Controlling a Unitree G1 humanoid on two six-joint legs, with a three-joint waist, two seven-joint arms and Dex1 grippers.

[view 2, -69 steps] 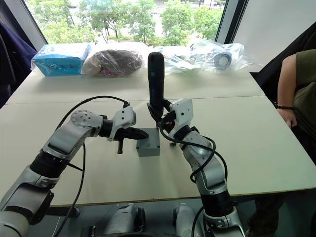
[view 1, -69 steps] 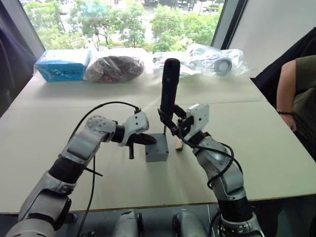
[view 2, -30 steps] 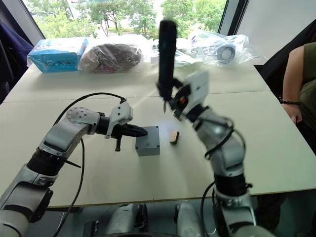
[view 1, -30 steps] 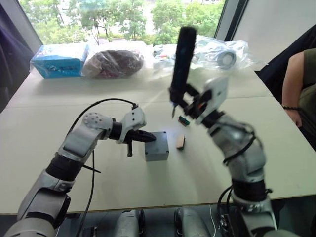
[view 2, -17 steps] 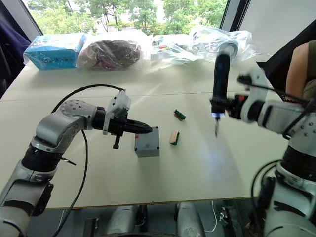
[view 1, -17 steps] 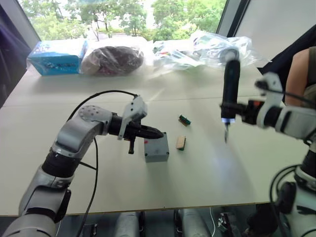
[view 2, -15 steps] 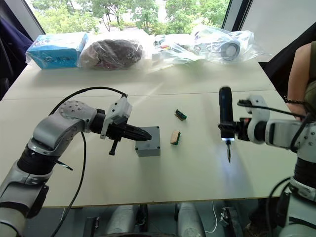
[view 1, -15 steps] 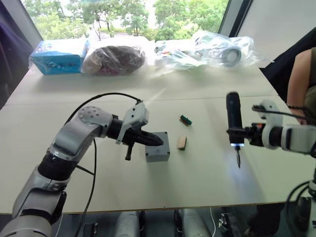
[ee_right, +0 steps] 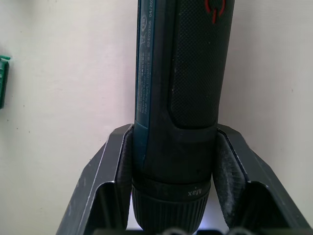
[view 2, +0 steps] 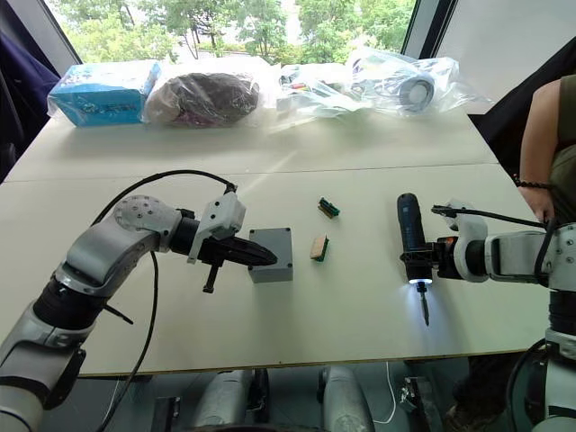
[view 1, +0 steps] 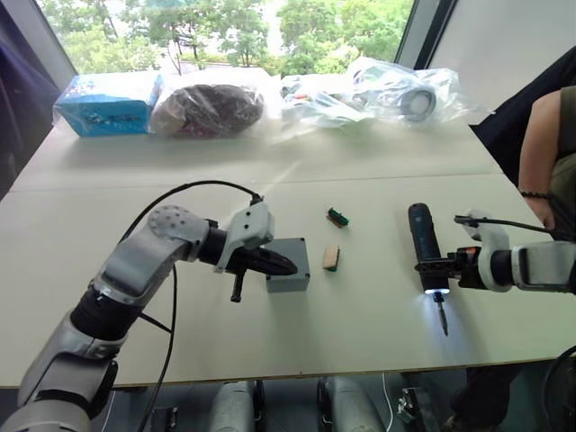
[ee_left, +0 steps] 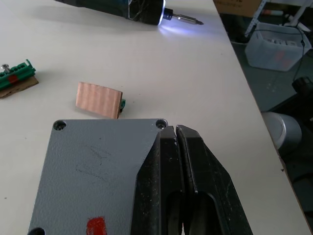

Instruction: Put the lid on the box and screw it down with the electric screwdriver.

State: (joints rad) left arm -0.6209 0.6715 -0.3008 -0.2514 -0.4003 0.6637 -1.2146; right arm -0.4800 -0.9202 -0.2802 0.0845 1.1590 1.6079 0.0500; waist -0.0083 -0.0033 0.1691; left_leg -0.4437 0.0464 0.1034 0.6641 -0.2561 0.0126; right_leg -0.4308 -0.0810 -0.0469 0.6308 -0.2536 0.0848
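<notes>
The lid [ee_left: 98, 166] is sitting on the box [view 1: 290, 278] mid-table; the left gripper [view 1: 286, 265], fingers pressed together, is hovering just above it; well to the right, the right gripper [view 2: 430, 251] is clamping the electric screwdriver [view 2: 411, 238], lying low over the table [view 1: 378, 315], light glowing.

Grey box [view 1: 288, 265] with lid [ee_left: 98, 166] seated on top, table centre. Black-blue electric screwdriver [view 2: 412, 238] laid flat at right, well apart, bit pointed near, white light lit.

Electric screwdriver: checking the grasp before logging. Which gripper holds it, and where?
The right gripper clamps the electric screwdriver near its bit end, beside the chuck.
</notes>
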